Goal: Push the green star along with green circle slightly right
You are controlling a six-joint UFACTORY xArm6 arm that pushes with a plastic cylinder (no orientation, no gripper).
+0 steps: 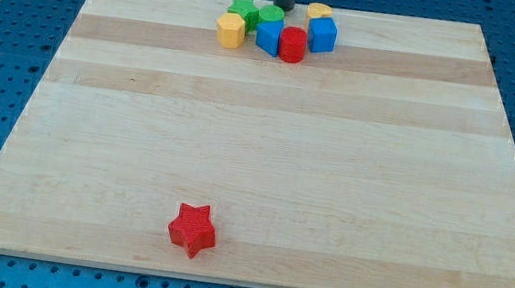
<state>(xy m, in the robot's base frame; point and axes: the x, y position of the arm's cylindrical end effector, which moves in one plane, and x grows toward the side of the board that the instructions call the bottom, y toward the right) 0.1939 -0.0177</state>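
Observation:
The green star (243,10) and the green circle (270,14) sit side by side at the view's top edge of the wooden board (260,195). My tip (284,6) stands just above and right of the green circle, close to it. A yellow hexagon block (230,30) lies below the green star. A blue block (269,37) and a red cylinder (293,44) lie below the green circle.
A second blue block (322,35) and a yellow block (319,11) sit right of the cluster. A red star (192,230) lies alone near the view's bottom. Blue perforated table surrounds the board.

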